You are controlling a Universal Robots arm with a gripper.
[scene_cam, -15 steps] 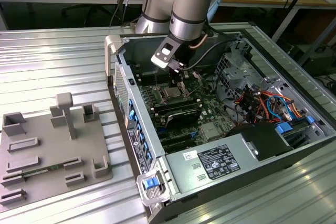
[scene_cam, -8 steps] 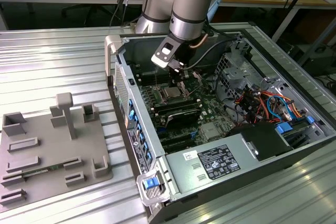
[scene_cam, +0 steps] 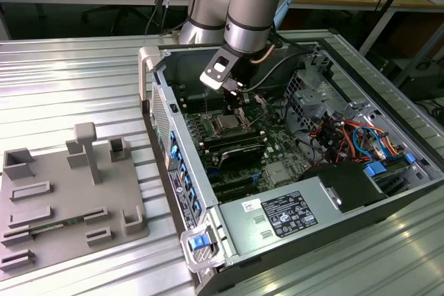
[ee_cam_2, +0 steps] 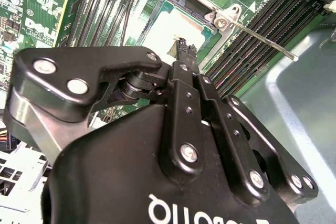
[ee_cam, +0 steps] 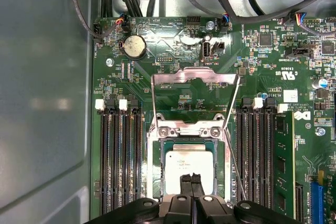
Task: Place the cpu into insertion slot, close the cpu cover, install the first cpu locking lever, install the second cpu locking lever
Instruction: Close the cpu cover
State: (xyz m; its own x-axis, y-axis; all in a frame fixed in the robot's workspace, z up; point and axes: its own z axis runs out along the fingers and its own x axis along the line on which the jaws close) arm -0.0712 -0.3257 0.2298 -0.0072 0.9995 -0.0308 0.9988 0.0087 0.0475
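CPU (ee_cam: 190,161), a flat square with a matte silver-grey top, lies in the metal-rimmed insertion slot (ee_cam: 154,177) on the green motherboard (ee_cam: 113,85). Black gripper (ee_cam: 192,178) fingers are pinched together, empty, tips at the chip's edge. Thin silvery CPU cover (ee_cam: 195,75) stands hinged open.

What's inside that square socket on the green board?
The cpu, silver top up, lies in the slot, with the cover open. The fingers hide part of its edge; whatever lies under the cpu is covered.

Silver-grey cpu (ee_cam: 189,161); green motherboard (ee_cam: 157,85) (black memory slots (ee_cam: 122,161)); black claw (ee_cam: 191,178).
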